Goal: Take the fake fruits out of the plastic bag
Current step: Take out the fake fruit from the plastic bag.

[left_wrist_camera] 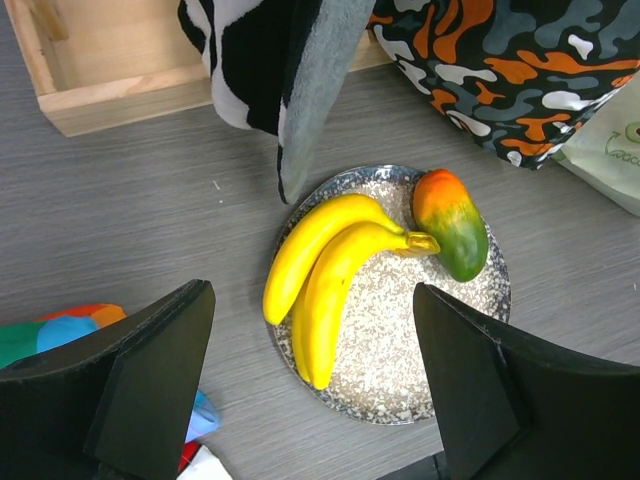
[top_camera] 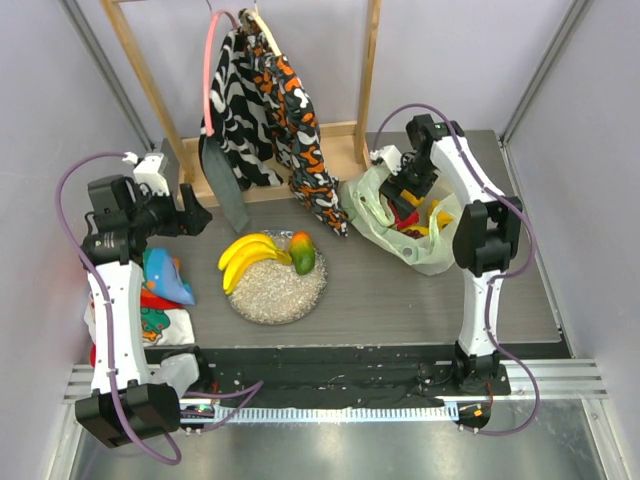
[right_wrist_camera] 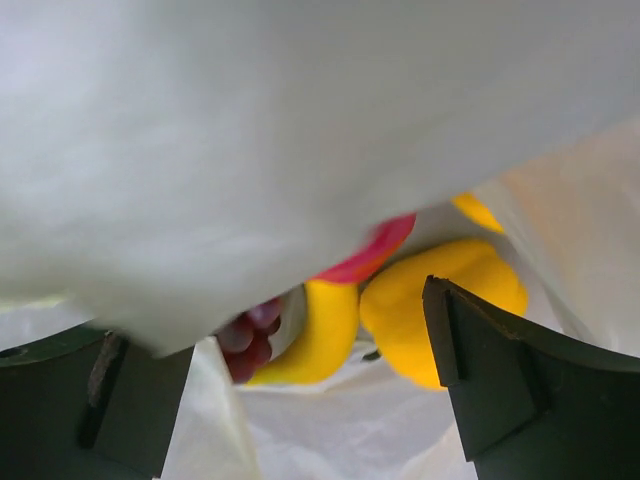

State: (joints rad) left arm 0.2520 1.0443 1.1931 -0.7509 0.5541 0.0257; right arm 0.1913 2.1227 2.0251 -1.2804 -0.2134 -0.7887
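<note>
Right gripper (right_wrist_camera: 290, 325) open inside the plastic bag (right_wrist_camera: 300, 120), banana (right_wrist_camera: 322, 340) dead ahead between its jaws, long axis roughly across the closing line; left gripper (left_wrist_camera: 315, 385) open, well apart.

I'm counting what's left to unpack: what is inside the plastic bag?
Inside the plastic bag, the right wrist view shows yellow fruits, a pink-red piece and purple grapes. The bag's film covers everything else, so the full count cannot be told.

A blurred fold of the plastic bag (right_wrist_camera: 300, 130) hides most of the fake fruits (right_wrist_camera: 440, 300) from the right wrist camera. From above, the tips of the right gripper (top_camera: 402, 203) are buried inside it.
</note>
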